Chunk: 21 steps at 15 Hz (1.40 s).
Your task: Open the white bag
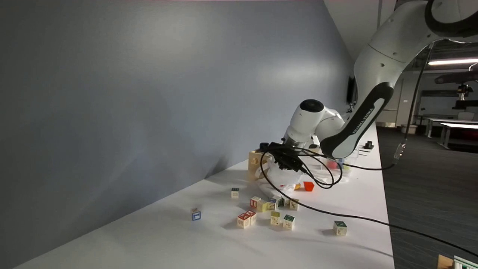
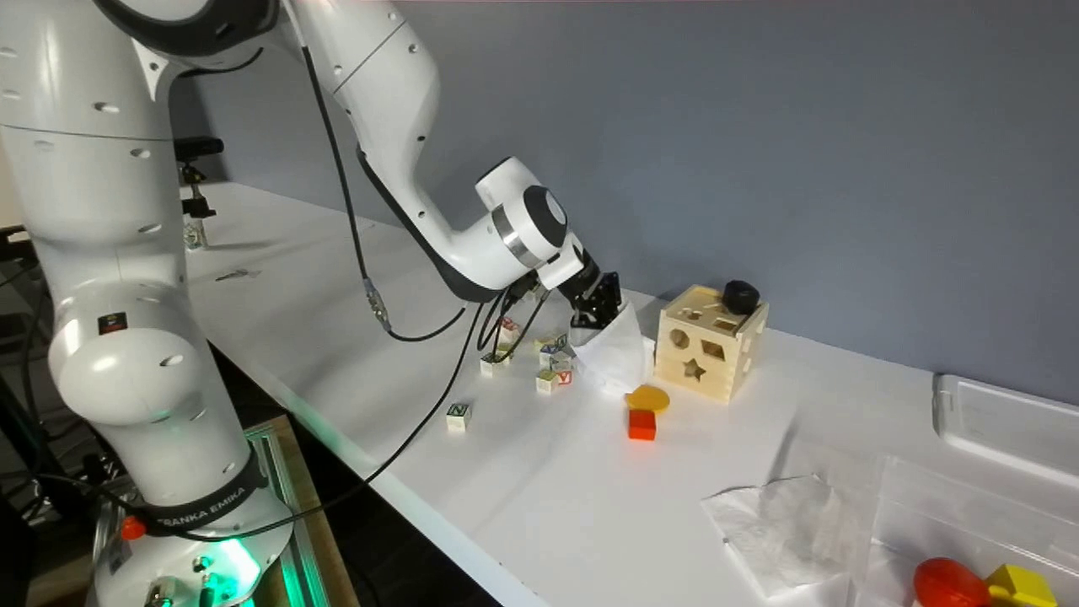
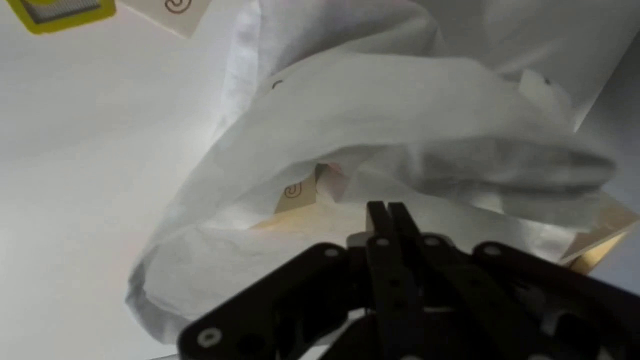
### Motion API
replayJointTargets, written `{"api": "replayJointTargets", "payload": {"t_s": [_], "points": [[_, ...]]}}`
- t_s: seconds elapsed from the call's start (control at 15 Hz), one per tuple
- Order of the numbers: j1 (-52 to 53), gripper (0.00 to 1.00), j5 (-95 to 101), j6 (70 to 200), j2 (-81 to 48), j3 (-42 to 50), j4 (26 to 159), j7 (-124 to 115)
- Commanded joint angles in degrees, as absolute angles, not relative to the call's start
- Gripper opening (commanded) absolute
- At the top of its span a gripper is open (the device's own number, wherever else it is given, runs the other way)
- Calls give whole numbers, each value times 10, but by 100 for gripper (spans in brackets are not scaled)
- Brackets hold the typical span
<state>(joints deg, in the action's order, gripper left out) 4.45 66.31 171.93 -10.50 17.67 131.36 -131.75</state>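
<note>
The white bag (image 2: 614, 358) lies crumpled on the white table beside a wooden shape box; it also shows in an exterior view (image 1: 281, 176). In the wrist view the bag (image 3: 360, 100) has its mouth spread, and a block marked with a J-like curl (image 3: 296, 196) shows inside. My gripper (image 3: 387, 206) has its black fingers together with only a thin gap, and nothing shows between them. The fingertips are at the bag's mouth, over its lower layer. In an exterior view the gripper (image 2: 597, 314) points down into the bag, which hides the fingertips.
The wooden shape box (image 2: 691, 346) stands against the bag, near the grey wall (image 2: 843, 169). An orange piece (image 2: 647, 398) and a red block (image 2: 641, 425) lie beside it. Several letter blocks (image 1: 244, 220) are scattered. A clear bin (image 2: 969, 506) and crumpled white sheet (image 2: 775, 527) lie farther off.
</note>
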Motion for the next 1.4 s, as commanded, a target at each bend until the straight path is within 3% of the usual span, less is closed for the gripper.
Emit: {"api": "replayJointTargets", "payload": {"t_s": [0.0, 0.6, 0.67, 0.73, 0.93, 1.33], "points": [[31, 0, 588, 1739, -53, 152, 1370, -1228], [56, 0, 503, 1610, 98, 131, 1422, -1116], [25, 0, 440, 1591, 114, 92, 1432, -1053], [75, 0, 400, 1564, 129, 132, 1435, -1012], [175, 0, 286, 1432, 177, 180, 1428, -875], [147, 1, 226, 1143, 200, 158, 1308, -638]]}}
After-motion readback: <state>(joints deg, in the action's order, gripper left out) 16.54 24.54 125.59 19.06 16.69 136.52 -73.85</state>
